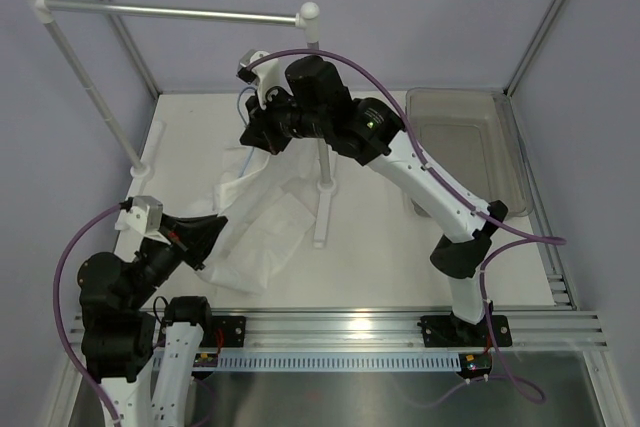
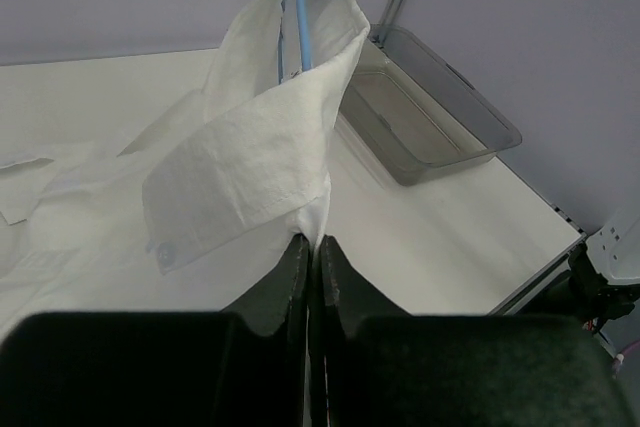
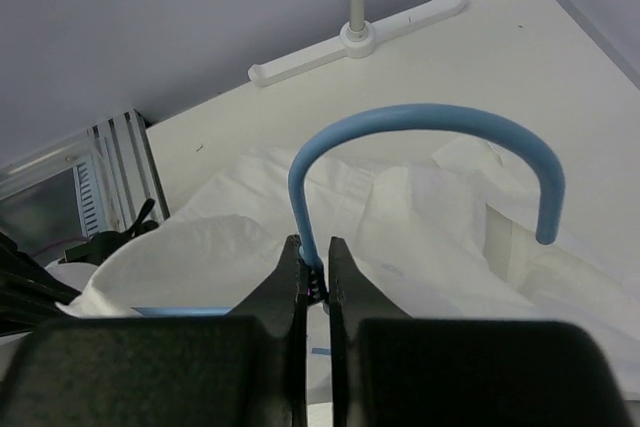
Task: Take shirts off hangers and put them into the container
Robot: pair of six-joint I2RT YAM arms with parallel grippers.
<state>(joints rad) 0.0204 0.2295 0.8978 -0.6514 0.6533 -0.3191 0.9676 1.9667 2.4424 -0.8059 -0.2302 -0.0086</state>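
My left gripper (image 2: 313, 259) is clamped on an edge of the shirt (image 2: 250, 157), near left. My right gripper (image 3: 316, 279) pinches the hanger (image 3: 420, 117) at its neck, in the middle, cloth draped below. The bin (image 1: 470, 132) sits far right.

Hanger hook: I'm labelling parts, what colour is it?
The hanger hook is light blue, clearest in the right wrist view.

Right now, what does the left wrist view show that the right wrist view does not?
Only the left wrist view shows the bin; both views show the left gripper, which is shut on the shirt edge. Both views show the right gripper, shut on the hanger just under its hook; only the right wrist view shows the rack foot. Both views show the shirt and the blue hanger wire.
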